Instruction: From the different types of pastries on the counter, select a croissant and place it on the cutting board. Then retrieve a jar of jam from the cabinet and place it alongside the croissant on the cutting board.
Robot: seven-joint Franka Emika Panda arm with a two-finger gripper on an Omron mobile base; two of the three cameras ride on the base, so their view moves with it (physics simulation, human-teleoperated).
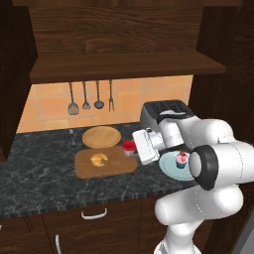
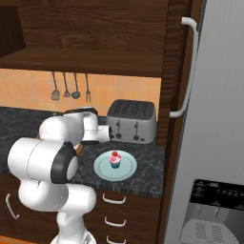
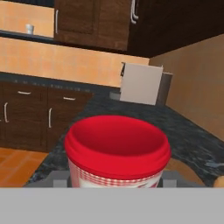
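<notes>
Here the gripper (image 1: 133,149) is clamped on the jar of jam (image 1: 129,148), its red lid close up in the hand view (image 3: 117,146). The jar sits at the cutting board's (image 1: 116,166) 2 o'clock corner, whether touching it cannot be told. The croissant (image 1: 99,158) lies near the board's middle. At the board's 12 o'clock rests a round wooden plate (image 1: 101,136). At 3 o'clock, a cupcake (image 1: 181,158) stands on a pale plate (image 2: 102,169), before a toaster (image 2: 132,120) on the counter (image 1: 30,173).
</notes>
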